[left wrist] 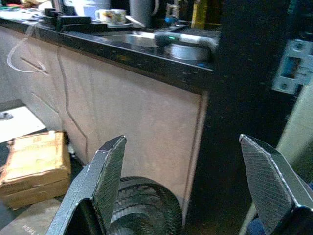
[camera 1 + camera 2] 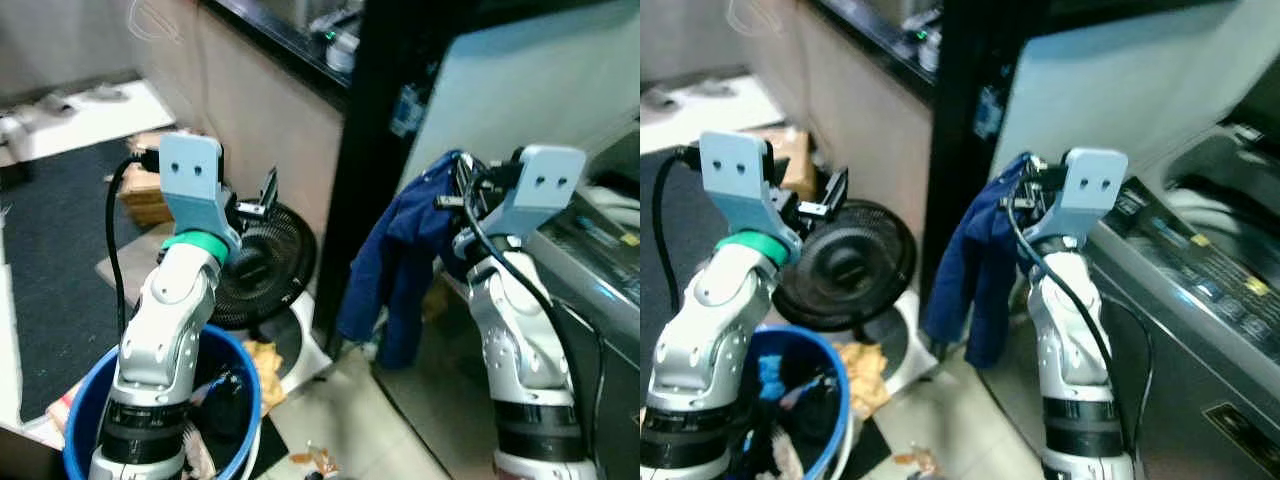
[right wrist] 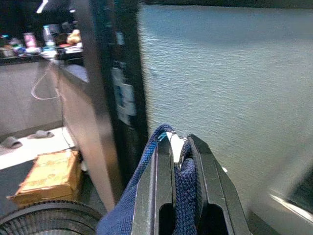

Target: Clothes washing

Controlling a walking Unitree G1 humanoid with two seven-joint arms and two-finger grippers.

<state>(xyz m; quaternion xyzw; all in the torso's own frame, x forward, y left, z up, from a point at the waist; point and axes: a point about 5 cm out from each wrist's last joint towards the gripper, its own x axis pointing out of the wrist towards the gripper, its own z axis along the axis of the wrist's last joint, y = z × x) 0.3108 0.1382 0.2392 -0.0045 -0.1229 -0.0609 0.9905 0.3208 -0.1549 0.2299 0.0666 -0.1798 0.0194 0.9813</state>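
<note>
A dark blue garment (image 2: 395, 262) hangs from my right gripper (image 3: 177, 155), which is shut on a fold of it; the cloth droops toward the floor beside the washing machine (image 2: 1200, 300), whose top opening lies to my right. My left gripper (image 1: 181, 181) is raised ahead of the blue laundry bucket (image 2: 95, 400) and stands open with nothing between its fingers (image 1: 110, 169). Dark and light clothes (image 2: 215, 400) lie inside the bucket.
A black floor fan (image 2: 262, 265) stands just ahead of the bucket, against a beige counter front (image 2: 265, 120) with a black top. A black post (image 2: 375, 130) rises between counter and washer. A cardboard box (image 1: 34, 164) sits on the floor at left.
</note>
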